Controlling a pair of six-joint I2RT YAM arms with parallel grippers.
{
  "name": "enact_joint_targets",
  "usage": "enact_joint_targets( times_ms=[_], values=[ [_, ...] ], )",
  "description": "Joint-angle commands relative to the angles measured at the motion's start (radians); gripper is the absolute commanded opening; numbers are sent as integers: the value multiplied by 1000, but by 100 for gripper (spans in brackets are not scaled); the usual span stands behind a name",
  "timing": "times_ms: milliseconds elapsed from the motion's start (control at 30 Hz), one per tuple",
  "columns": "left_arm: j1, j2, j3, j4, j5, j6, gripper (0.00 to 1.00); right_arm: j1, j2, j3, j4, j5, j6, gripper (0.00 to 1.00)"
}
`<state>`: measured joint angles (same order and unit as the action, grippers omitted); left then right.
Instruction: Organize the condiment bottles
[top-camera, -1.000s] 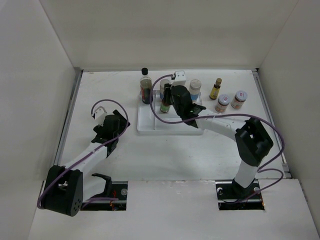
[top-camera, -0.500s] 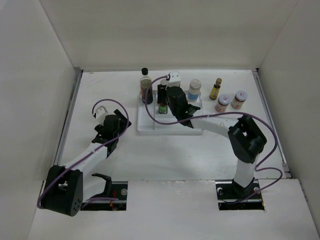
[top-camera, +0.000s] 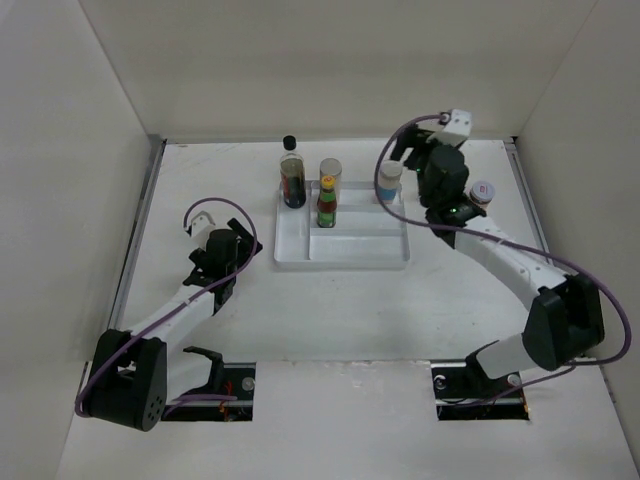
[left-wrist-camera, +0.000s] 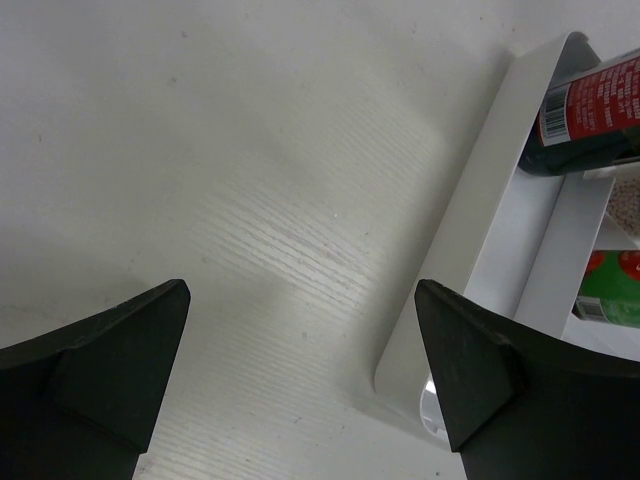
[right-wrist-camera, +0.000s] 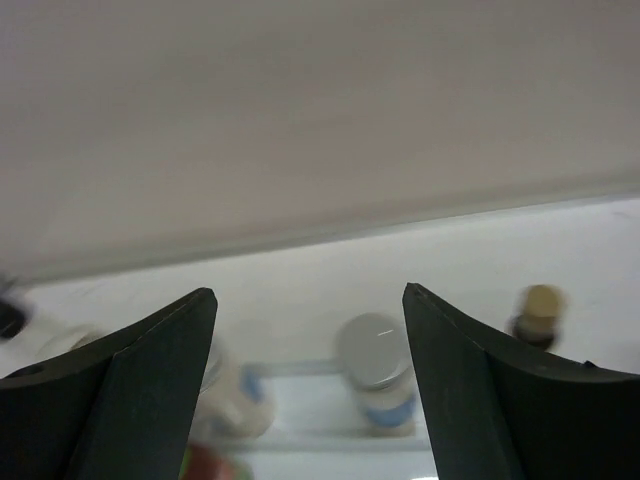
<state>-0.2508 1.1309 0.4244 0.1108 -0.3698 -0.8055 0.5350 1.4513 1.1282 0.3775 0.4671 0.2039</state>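
Note:
In the white tray (top-camera: 345, 255) stand the dark black-capped bottle (top-camera: 292, 177), the silver-lidded jar (top-camera: 330, 171) and, just in front of it, the red-sauce yellow-capped bottle (top-camera: 327, 206). The blue-labelled white jar (top-camera: 389, 180) stands at the tray's back right corner. One red-labelled jar (top-camera: 482, 194) shows beside the right arm. My right gripper (top-camera: 420, 160) hangs raised and open above that area, holding nothing. Its blurred view shows the blue-labelled jar (right-wrist-camera: 375, 365) below and the tiny yellow bottle (right-wrist-camera: 536, 312) to the right. My left gripper (left-wrist-camera: 302, 290) is open over bare table, left of the tray rim (left-wrist-camera: 470, 230).
White walls close the table on three sides. The right forearm (top-camera: 500, 255) crosses the table right of the tray and hides what stands beneath it. The left arm (top-camera: 185, 295) lies along the left side.
My right gripper opened and let go of the red-sauce bottle, which now stands in the tray. It then rose and swung right and back. The left arm has not moved.

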Motion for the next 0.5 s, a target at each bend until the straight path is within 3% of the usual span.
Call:
enact_joint_targets(
  times_ms=[0, 200, 467],
  values=[
    [5, -5, -9, 49, 17, -9, 100, -156, 40, -6, -73, 56, 18, 82],
    [8, -11, -18, 64, 20, -9, 100, -316, 194, 110, -210, -25, 29, 82],
    [8, -16, -22, 69, 20, -8, 100, -352, 356, 205, -221, -110, 29, 77]
  ],
)
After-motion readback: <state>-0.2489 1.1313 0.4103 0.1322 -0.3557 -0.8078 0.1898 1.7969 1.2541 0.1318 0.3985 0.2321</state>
